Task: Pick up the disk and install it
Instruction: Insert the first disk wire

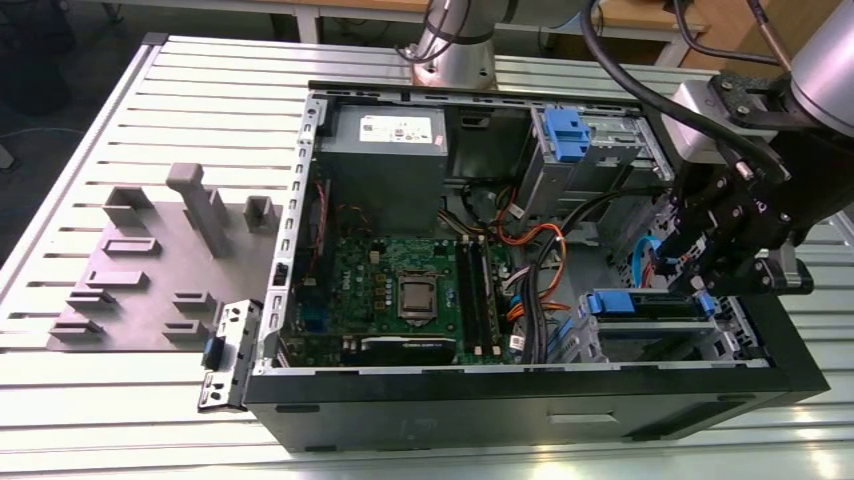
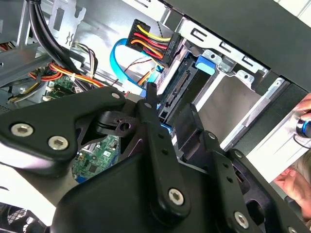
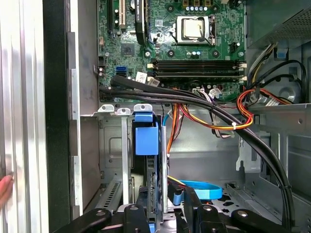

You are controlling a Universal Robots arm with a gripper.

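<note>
the open computer case (image 1: 534,385) lies on its side on the slatted metal tabletop (image 1: 80,400), with the motherboard (image 1: 400,290) facing up. the disk (image 1: 627,303) stands on edge in the metal drive bay (image 1: 654,340) at the corner of the case towards the exterior view's right, and its blue bracket shows on top. the gripper (image 1: 707,280) reaches down into the case at that bay. in both wrist views the black fingers (image 2: 151,104) sit one on each side of the disk's connector end. i cannot tell whether they press on it or stand just off it. red, yellow and orange cables (image 3: 228,124) run past the bay. the grey power-supply box (image 1: 387,140) sits at the far end of the case. a grey fixture plate (image 1: 147,260) lies on the tabletop towards the exterior view's left. a person's hand (image 2: 294,180) shows just outside the case wall.
</note>
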